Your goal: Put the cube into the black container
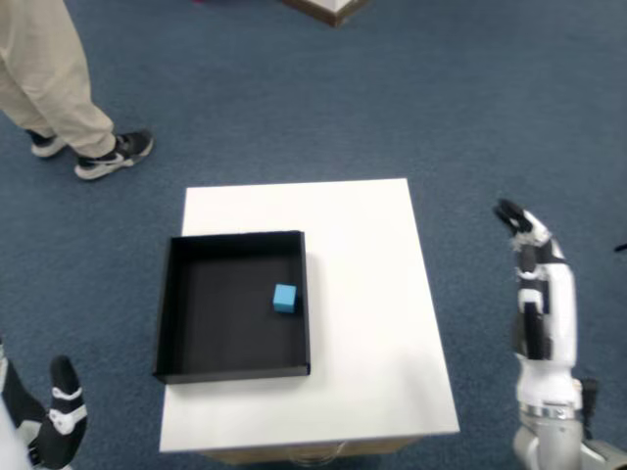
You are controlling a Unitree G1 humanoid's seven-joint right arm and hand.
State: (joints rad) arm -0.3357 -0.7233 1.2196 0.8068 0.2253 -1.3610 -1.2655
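- Blue carpet surrounds a white surface [362,255] carrying the black container [168,304].
- Cube [285,298] lies inside the container at 3 o'clock; it looks small, light and rigid, best pinched across opposite faces.
- Container's right wall crowds the cube.
- Right hand [529,257] hangs off the surface at 3 o'clock, empty, fingers extended.
- A person's legs [49,88] stand at 10 o'clock.

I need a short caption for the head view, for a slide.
Blue cube lies inside the black container on the white table; the right hand hangs beside the table, holding nothing.
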